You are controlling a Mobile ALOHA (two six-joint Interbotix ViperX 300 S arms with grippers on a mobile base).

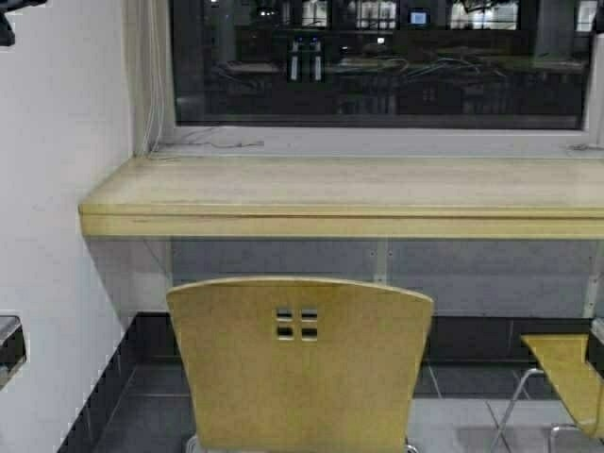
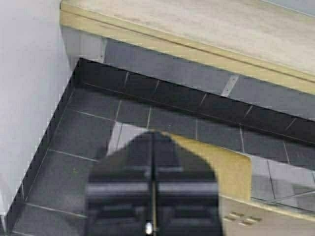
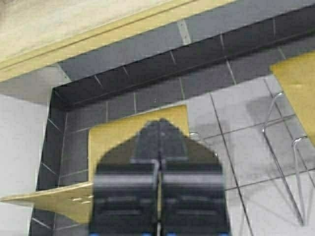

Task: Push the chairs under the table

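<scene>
A tan plywood chair [image 1: 300, 363] with four small square cutouts stands before the long pale table [image 1: 349, 203], its back toward me and its seat short of the table's edge. A second chair [image 1: 566, 377] shows partly at the right. Only bits of my arms appear at the edges of the high view. My left gripper [image 2: 152, 133] is shut and empty, raised to the left of the near chair. My right gripper [image 3: 160, 123] is also shut and empty, raised to the right of the same chair [image 3: 115, 135], with the second chair [image 3: 298, 83] off to its side.
A white wall [image 1: 57, 189] closes off the left end of the table. A dark window [image 1: 377, 57] runs behind it. Under the table is a dark tiled skirting [image 1: 472, 335] and a grey tiled floor [image 1: 453, 415] between the two chairs.
</scene>
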